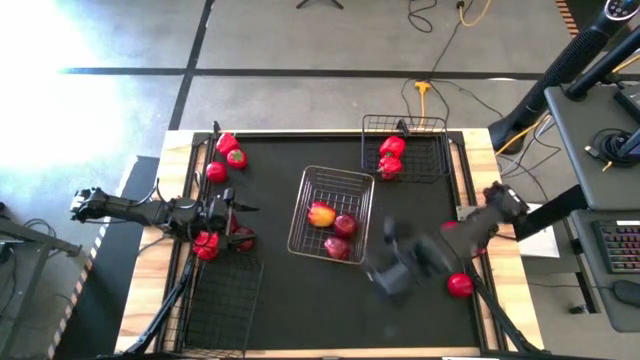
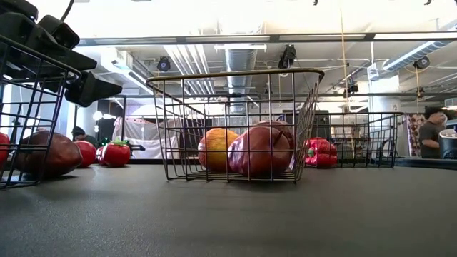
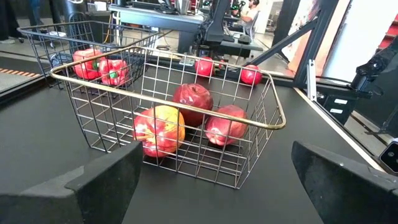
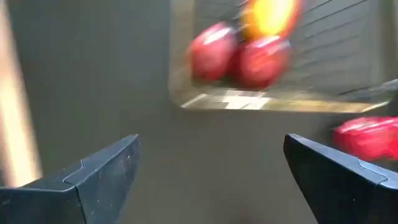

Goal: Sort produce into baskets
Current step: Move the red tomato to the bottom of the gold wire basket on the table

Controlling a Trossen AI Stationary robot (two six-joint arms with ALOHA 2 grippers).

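Observation:
A silvery basket (image 1: pixel 352 188) in the middle of the table holds a yellow-red apple (image 1: pixel 320 214) and two dark red apples (image 1: pixel 345 224). A black basket (image 1: pixel 428 150) at the far right holds red peppers (image 1: pixel 390 155). Another black basket (image 1: pixel 222 300) stands at the near left. Loose produce lies at the left (image 1: pixel 227 143) and a tomato at the right (image 1: pixel 459 285). My right gripper (image 1: pixel 395 262) hangs open and empty above the mat, just right of the silvery basket (image 4: pixel 261 102). My left gripper (image 3: pixel 216 149) rests open at the left, facing that basket.
A red pepper (image 1: pixel 207 245) and an apple (image 1: pixel 243 238) lie close under my left arm. Another red fruit (image 1: pixel 450 228) sits beneath my right arm. Bare mat lies between the silvery basket and the table's near edge. People stand in the room beyond the table.

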